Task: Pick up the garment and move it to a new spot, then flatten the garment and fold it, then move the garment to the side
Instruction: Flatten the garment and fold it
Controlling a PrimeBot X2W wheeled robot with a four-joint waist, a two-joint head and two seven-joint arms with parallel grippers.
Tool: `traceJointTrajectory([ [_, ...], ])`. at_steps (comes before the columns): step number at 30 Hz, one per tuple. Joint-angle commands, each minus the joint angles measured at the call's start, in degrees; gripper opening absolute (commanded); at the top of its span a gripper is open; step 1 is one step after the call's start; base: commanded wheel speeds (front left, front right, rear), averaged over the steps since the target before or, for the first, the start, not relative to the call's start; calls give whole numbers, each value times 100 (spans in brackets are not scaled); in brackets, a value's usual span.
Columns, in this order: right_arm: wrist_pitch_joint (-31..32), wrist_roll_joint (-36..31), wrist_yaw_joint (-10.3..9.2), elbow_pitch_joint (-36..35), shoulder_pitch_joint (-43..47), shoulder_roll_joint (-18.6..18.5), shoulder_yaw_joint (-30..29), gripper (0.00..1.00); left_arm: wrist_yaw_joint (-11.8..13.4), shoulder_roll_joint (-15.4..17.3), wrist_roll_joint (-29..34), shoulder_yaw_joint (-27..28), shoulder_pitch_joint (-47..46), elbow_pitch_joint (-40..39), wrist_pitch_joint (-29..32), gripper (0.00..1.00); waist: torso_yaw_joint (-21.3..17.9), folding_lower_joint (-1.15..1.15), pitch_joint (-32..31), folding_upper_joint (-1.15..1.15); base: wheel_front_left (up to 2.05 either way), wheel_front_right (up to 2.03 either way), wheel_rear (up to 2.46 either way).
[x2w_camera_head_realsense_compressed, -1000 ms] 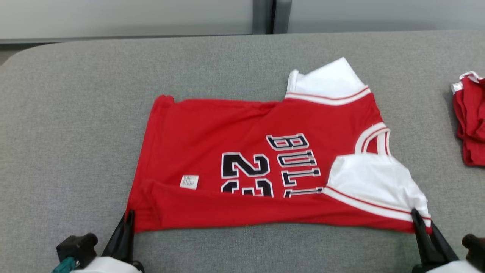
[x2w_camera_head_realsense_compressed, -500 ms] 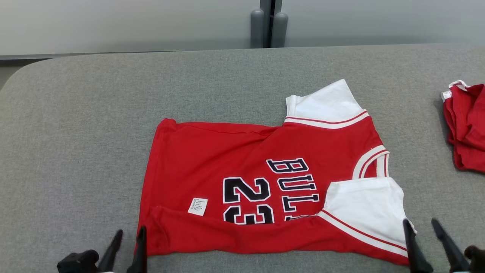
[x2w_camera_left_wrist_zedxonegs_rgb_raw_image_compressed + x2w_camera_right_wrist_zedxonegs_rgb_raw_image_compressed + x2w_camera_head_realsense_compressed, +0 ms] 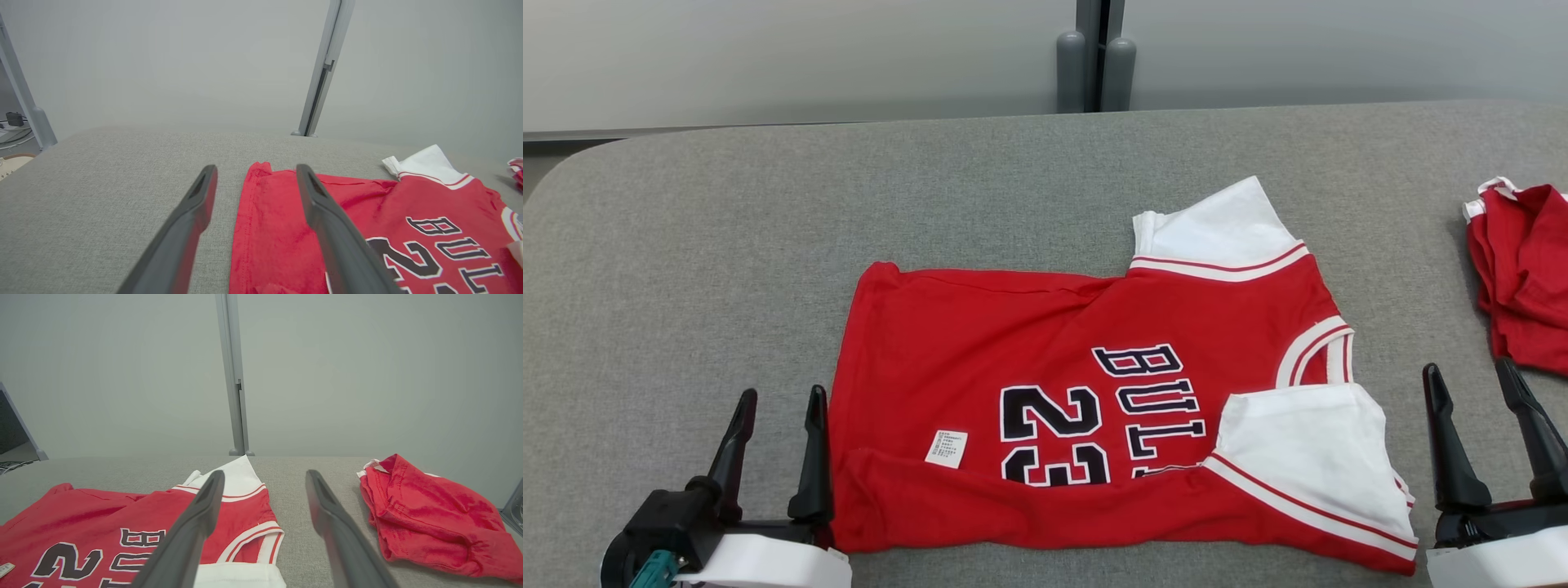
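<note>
The garment (image 3: pixel 980 343) is a red jersey with white sleeves and "BULLS 23" lettering, spread on the grey table (image 3: pixel 686 245) with its near edge folded over onto itself. My left gripper (image 3: pixel 781 400) stands open just left of the garment's near left corner, holding nothing. My right gripper (image 3: pixel 1468 371) is open to the right of the near white sleeve (image 3: pixel 1307 441), also holding nothing. In the left wrist view the left gripper (image 3: pixel 256 169) straddles the hem of the garment (image 3: pixel 367 204). In the right wrist view the right gripper (image 3: pixel 265 475) hangs above the collar end of the garment (image 3: pixel 102 510).
A second red garment (image 3: pixel 1523 269) lies crumpled at the table's right edge, just beyond my right gripper, and appears as a red heap (image 3: pixel 429 514) in the right wrist view. A grey post (image 3: pixel 1094 57) and pale wall panels stand behind the table. Bare grey table stretches left and far.
Both grippers, shut on the garment's near corners a second ago, have opened and let go. They now stand beside the garment. The camera has also shifted.
</note>
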Motion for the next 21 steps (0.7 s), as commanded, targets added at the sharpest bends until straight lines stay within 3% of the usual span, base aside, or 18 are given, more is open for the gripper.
traceJointTrajectory([
  [1,36,-12,-13,-56,40,5,-30,100,57,19,47,-18,-48,-61,17,100,10,0,-1,0,0,0,0],
  [11,27,-28,-13,-274,12,90,-72,100,153,24,118,-137,-109,-178,175,100,50,0,261,0,0,0,0],
  [14,48,-41,-13,-335,-86,89,-108,100,21,-15,60,-239,-543,-76,305,100,90,0,538,0,0,0,0],
  [21,27,-17,-13,-318,-449,109,51,100,-545,-14,-301,-376,-2323,1379,858,100,-48,0,1292,0,0,0,0],
])
